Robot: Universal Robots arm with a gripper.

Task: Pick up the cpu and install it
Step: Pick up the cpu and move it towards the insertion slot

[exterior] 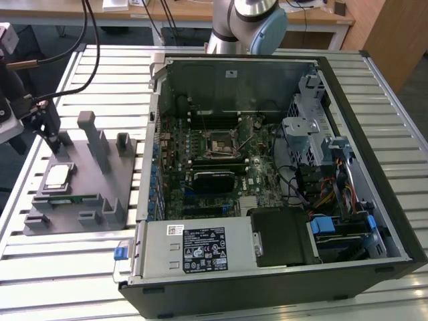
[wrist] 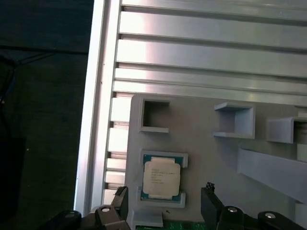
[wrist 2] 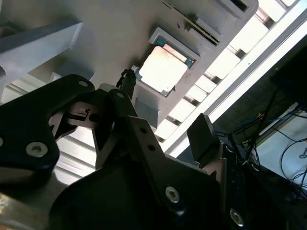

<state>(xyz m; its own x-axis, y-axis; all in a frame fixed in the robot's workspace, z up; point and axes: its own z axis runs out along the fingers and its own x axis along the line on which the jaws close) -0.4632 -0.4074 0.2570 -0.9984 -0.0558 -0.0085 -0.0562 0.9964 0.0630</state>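
The cpu (exterior: 57,176) is a small square chip with a pale silvery top. It lies flat in a shallow pocket of the grey fixture plate (exterior: 83,167), to the exterior view's left of the computer case. My gripper (exterior: 51,134) hangs just above it and is open with nothing held. In both wrist views the cpu (wrist: 161,176) (wrist 2: 162,69) lies below the gap of the gripper (wrist: 165,191) (wrist 2: 165,108), one black finger on either side of it. The bare socket (exterior: 219,144) shows on the green motherboard inside the case.
The open computer case (exterior: 374,200) lies on its side on the slatted aluminium table (exterior: 67,267). Grey posts (exterior: 93,137) rise from the fixture plate near the gripper. A green memory stick (exterior: 70,198) lies in a slot beside the cpu. The table edge (wrist: 98,96) is close by.
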